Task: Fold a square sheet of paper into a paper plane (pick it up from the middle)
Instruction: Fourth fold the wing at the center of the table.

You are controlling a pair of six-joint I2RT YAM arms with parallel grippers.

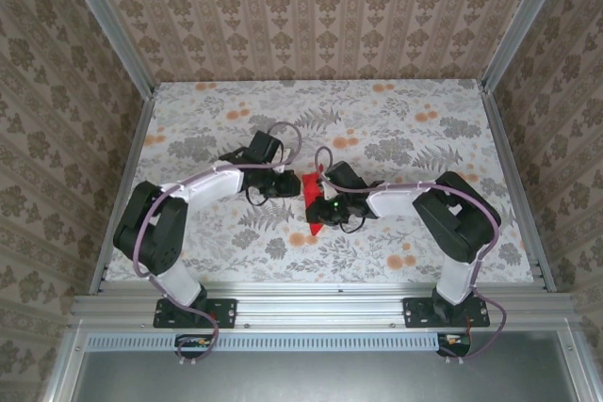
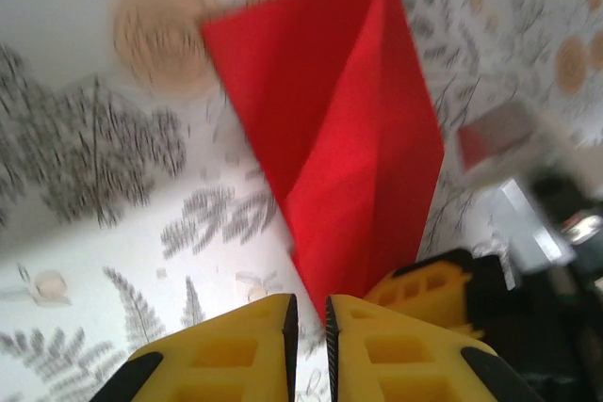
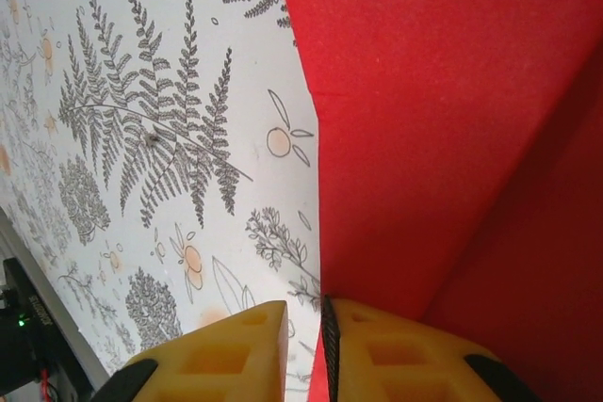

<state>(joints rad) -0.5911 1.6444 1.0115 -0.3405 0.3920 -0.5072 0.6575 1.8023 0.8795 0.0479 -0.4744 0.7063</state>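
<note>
Near the middle of the overhead frame, I see both arms meeting above the floral-print bench [image 1: 226,110], with the red sheet of paper [image 1: 312,204] between them. In the left wrist view, the left end effector [image 2: 311,331] has its yellow fingers [image 2: 236,350] drawn almost together but empty, short of the sheet's lower tip. The paper runs up toward the top centre, creased lengthwise into two panels. In the right wrist view, the right end effector [image 3: 323,341] is opening at the sheet's edge at lower centre, and the red spreads across the right side.
</note>
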